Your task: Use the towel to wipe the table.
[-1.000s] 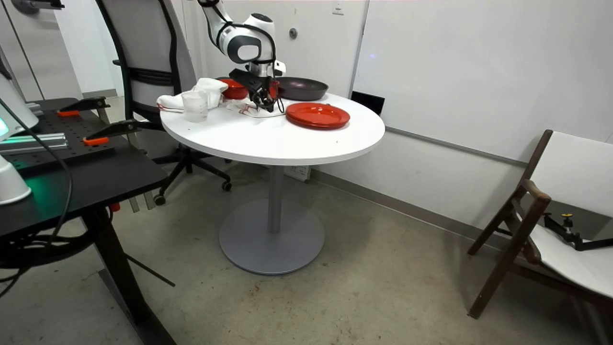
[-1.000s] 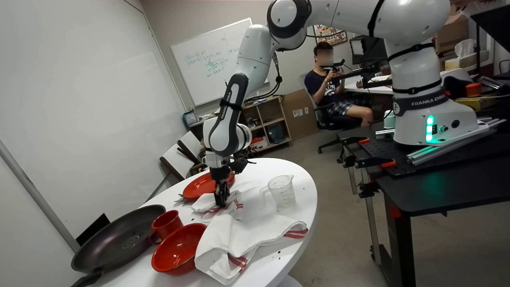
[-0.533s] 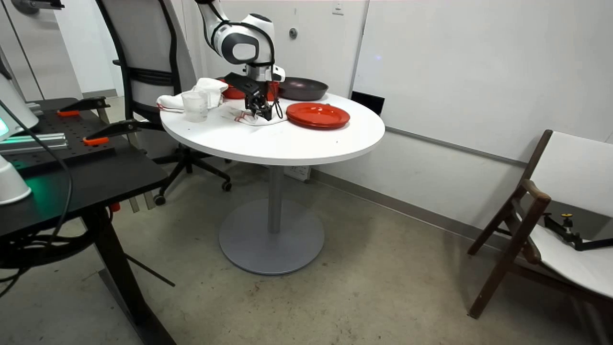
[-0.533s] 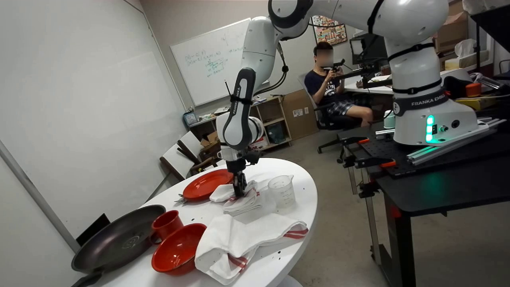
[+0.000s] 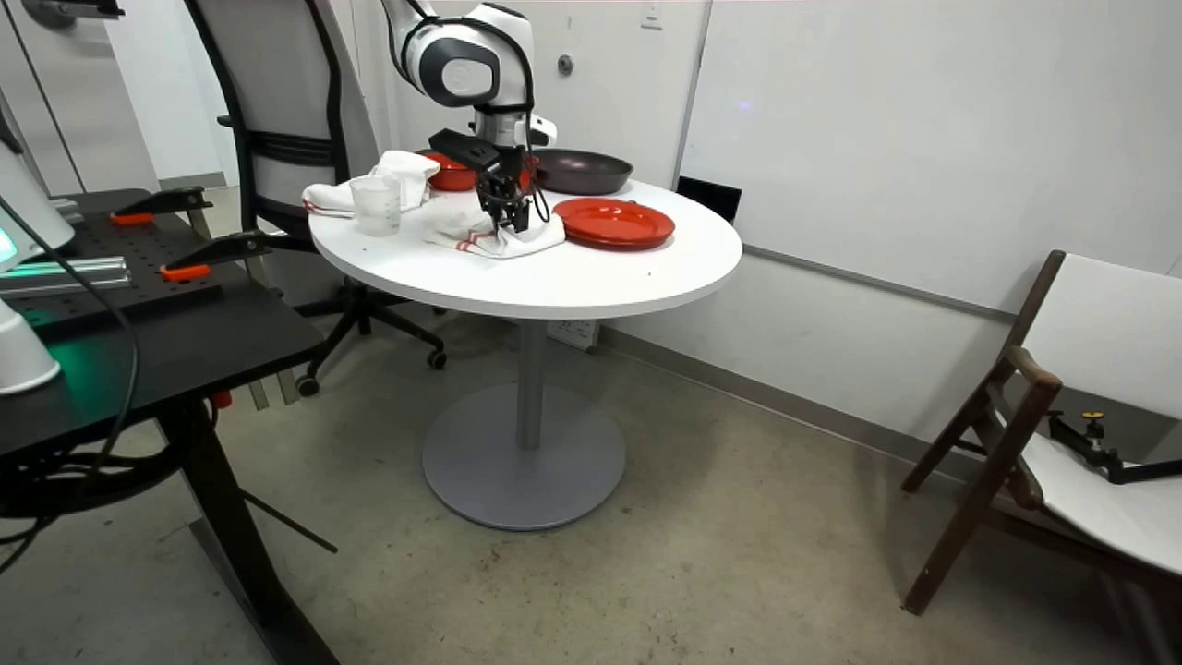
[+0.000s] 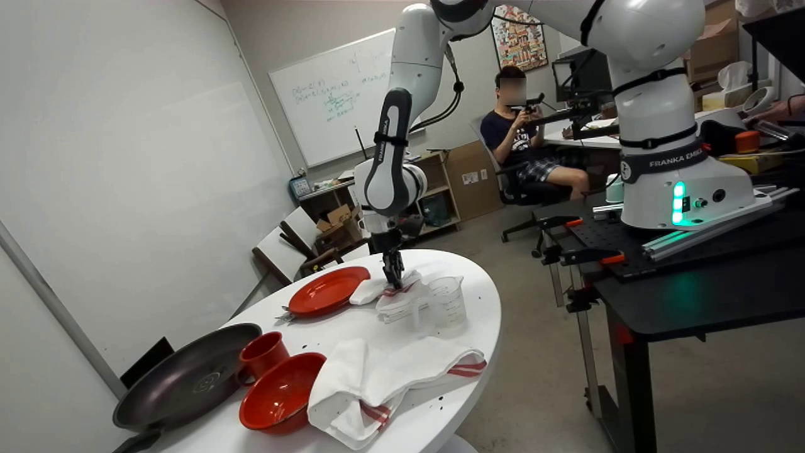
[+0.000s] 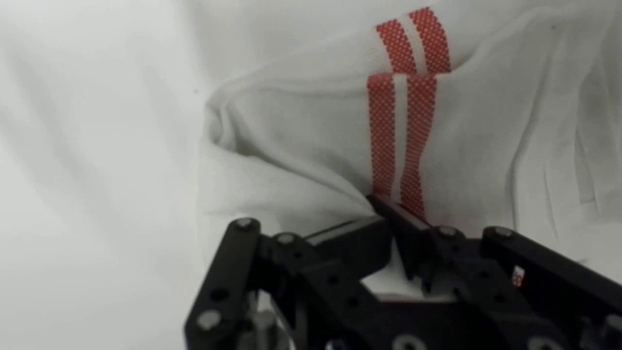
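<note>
Arm (image 6: 418,75): shifted since the earlier frame, drawing the towel (image 7: 335,131) with it, away from the bunched cloth (image 6: 383,384); red plates (image 5: 613,222) and measuring cup (image 6: 448,301) sit as they were.
Bench (image 5: 554,282): round, white-topped; wiping judged under way, towel lying against the surface.
Towel: on the bench, between red plates and measuring cup, just beside the plates (contact cannot be told). Thin, rumpled; judged light, limp, hard to damage, apt to bunch or trail.
End effector (image 7: 385,217): jaws together on a pinch of towel next to the red stripes (image 7: 384,141).
Fold (image 7: 291,180): runs into the pinch; judged a sound hold, several layers likely gripping better than one edge, which could slip out.
Speck (image 6: 304,346): dark, on bare bench between red plates and bunched cloth; likely left to wipe.
</note>
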### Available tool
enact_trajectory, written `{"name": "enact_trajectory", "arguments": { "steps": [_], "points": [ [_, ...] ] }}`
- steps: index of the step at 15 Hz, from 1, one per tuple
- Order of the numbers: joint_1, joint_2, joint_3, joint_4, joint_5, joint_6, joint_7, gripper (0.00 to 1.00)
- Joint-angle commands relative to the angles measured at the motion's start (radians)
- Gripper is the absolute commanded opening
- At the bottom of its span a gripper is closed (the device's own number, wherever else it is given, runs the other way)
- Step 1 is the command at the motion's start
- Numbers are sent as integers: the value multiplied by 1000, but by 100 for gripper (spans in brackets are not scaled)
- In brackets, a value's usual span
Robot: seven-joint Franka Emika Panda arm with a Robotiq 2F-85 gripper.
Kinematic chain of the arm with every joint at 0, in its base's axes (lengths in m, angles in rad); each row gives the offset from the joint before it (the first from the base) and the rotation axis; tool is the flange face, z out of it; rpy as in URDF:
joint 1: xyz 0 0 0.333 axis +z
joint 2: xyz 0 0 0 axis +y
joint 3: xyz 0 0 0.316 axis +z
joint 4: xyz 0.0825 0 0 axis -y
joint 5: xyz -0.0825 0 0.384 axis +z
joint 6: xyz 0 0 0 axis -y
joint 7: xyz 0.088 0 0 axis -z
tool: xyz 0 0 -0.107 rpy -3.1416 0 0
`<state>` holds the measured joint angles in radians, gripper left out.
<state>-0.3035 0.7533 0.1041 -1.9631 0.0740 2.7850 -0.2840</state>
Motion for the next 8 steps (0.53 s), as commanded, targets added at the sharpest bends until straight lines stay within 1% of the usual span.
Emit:
{"name": "enact_trajectory", "arguments": {
  "steps": [1,4,8],
  "points": [
    [-27,-124,-32,-142,0,-10,-7,0],
    [-44,-186,-44,-225,8,-19,-10,0],
    [-52,-257,-38,-334,16,-23,-23,0]
  ]
}}
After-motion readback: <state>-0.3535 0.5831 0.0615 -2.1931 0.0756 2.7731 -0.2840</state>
